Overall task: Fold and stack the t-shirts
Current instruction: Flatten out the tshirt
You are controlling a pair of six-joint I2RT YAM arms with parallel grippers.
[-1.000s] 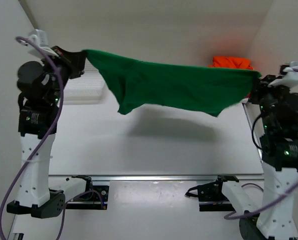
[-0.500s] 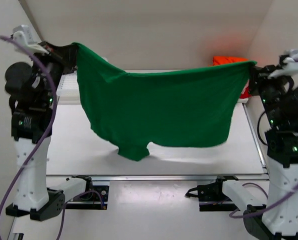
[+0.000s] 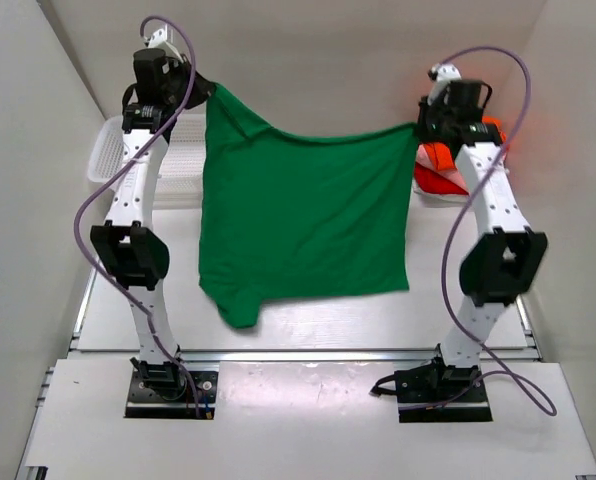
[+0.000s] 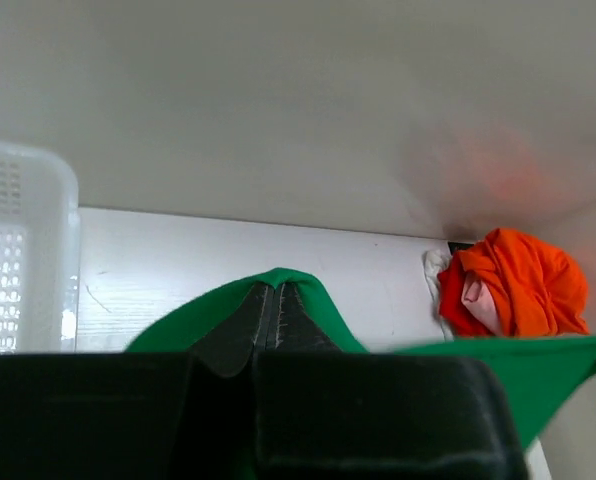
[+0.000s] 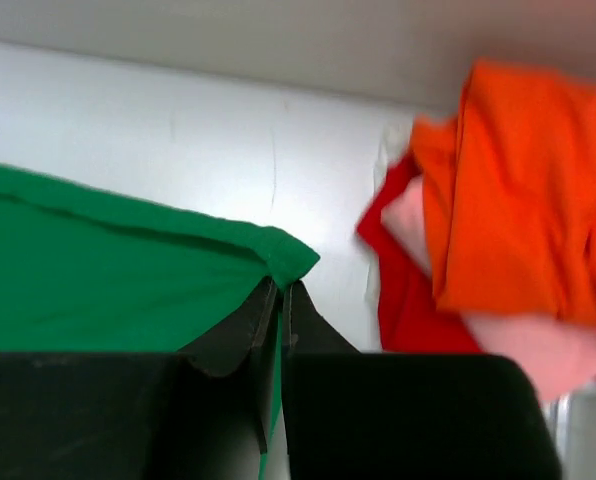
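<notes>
Between left fingers (image 4: 234,336) and right fingers (image 5: 240,326), green t-shirt (image 3: 300,222) hangs pinched.

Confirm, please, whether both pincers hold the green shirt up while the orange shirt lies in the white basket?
Not quite. The orange shirt lies outside the white basket, in a pile at the far right of the table; the top view shows it. The left pincer and right pincer do hold the green shirt up.
</notes>
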